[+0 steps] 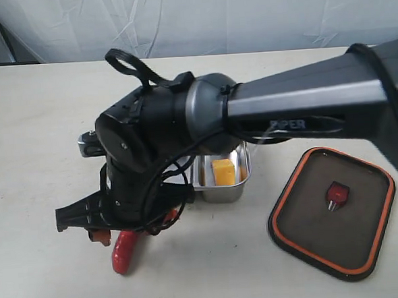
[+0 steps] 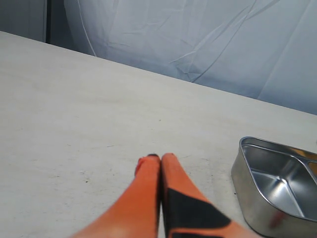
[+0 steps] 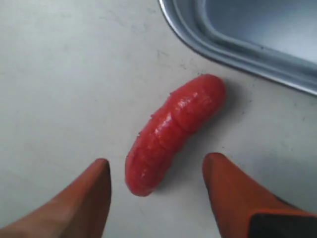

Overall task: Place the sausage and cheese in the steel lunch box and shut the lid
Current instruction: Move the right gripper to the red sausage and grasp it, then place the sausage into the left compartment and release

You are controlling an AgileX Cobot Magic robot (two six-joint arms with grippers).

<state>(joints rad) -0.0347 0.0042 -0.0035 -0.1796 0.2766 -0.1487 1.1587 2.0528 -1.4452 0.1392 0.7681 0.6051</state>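
The red ribbed sausage [image 1: 123, 252] lies on the table in front of the steel lunch box [image 1: 220, 191]. My right gripper [image 1: 133, 229] hangs over it, reaching across from the right. In the right wrist view the gripper [image 3: 157, 159] is open, and the near end of the sausage [image 3: 171, 131] lies between its orange fingertips, touching neither. The yellow cheese [image 1: 223, 172] sits inside the box. The dark lid [image 1: 312, 230] with an orange ring lies flat to the right of the box. My left gripper [image 2: 160, 156] is shut on nothing, near the box [image 2: 243, 171].
The right arm's black wrist and grey forearm [image 1: 298, 106] hide part of the lunch box and the table's middle. A pale cloth backdrop [image 1: 198, 17] runs along the table's far edge. Bare table surface [image 1: 29, 132] shows to the left.
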